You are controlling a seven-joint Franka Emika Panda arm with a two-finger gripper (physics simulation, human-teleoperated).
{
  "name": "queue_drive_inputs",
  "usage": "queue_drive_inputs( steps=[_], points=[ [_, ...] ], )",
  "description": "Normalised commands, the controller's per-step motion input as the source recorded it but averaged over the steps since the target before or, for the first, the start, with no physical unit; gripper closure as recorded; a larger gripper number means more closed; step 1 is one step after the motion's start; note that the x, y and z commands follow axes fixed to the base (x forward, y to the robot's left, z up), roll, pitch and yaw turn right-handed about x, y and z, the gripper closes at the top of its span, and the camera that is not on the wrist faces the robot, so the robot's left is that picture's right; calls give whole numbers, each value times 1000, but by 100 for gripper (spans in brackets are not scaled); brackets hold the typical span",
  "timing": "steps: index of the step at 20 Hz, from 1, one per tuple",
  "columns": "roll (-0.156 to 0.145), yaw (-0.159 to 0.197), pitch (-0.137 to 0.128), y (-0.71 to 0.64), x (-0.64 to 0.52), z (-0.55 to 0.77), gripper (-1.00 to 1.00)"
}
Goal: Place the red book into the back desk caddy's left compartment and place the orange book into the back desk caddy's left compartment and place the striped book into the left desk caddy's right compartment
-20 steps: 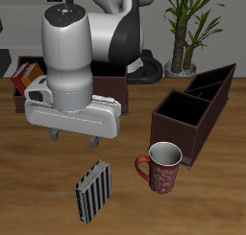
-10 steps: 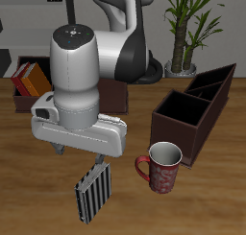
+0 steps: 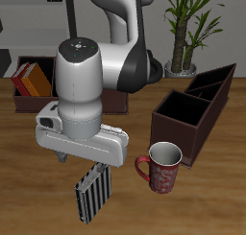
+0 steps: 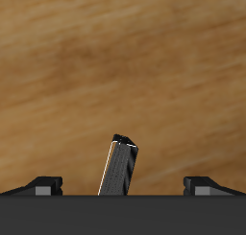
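My wooden worktop (image 3: 29, 172) is warm brown with soft grain. Behind it stands a potted plant (image 3: 187, 23) against a pale wall (image 3: 19, 13).

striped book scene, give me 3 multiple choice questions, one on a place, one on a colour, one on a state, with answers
1. Where are the red book and the orange book?
A. Standing in the back desk caddy
B. Flat beside the mug
C. In the left desk caddy

2. What colour is the mug near the table's front edge?
A. Blue
B. Red, patterned
C. White

3. How does the gripper stand to the striped book?
A. Shut on it, lifted high
B. Far off above the plant
C. Open, its fingers apart on either side of the book

Answers: 1 A, both spines show upright in that caddy's end cell. 2 B, its wall is red with a pale pattern. 3 C, the wrist view shows the book between the two spread fingers, with gaps to each.
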Motion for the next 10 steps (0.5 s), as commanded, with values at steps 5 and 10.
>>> queue_drive_inputs(
  steps=[5, 10],
  points=[
    [-24, -18, -31, -33, 8, -247, -100],
    [-46, 11, 2, -166, 18, -212, -100]
  ],
)
